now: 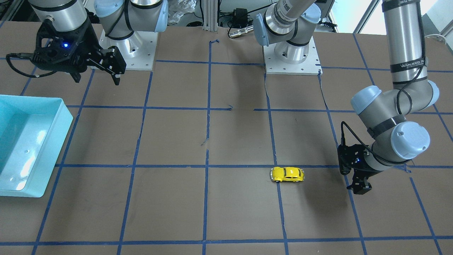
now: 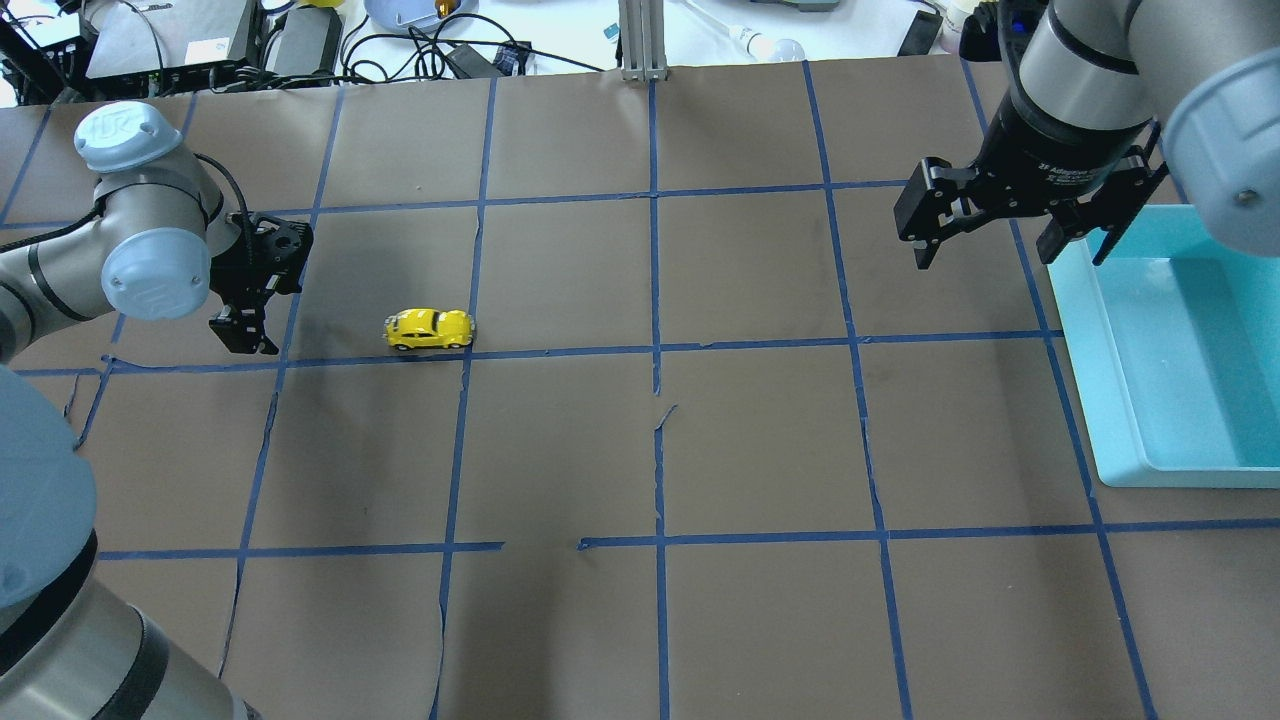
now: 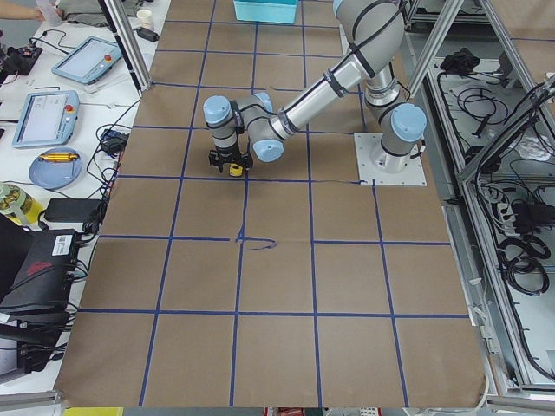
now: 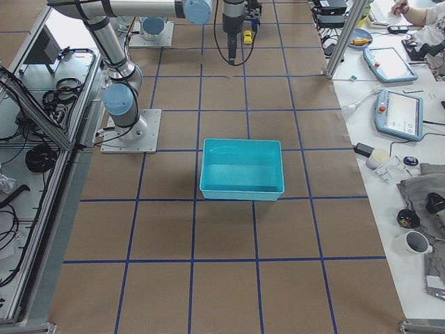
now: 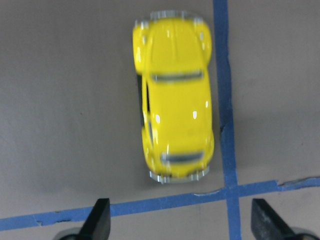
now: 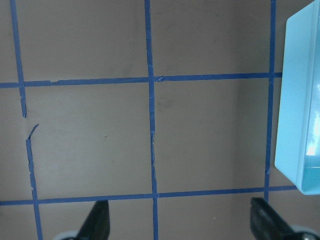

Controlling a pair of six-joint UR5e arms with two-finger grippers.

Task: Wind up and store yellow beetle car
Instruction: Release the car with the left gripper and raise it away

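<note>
The yellow beetle car (image 2: 429,329) stands on its wheels on the brown table beside a blue tape line; it also shows in the front view (image 1: 287,174) and fills the left wrist view (image 5: 174,131). My left gripper (image 2: 245,330) is open and empty, low over the table, a short way to the car's left in the overhead view. Its fingertips (image 5: 100,217) show at the bottom of the wrist view, apart from the car. My right gripper (image 2: 1005,245) is open and empty, high above the table by the light-blue bin (image 2: 1180,370).
The light-blue bin (image 1: 21,141) stands empty at the robot's right end of the table; its edge shows in the right wrist view (image 6: 300,100). Blue tape lines grid the brown table cover (image 2: 660,440). Cables and devices lie beyond the far edge.
</note>
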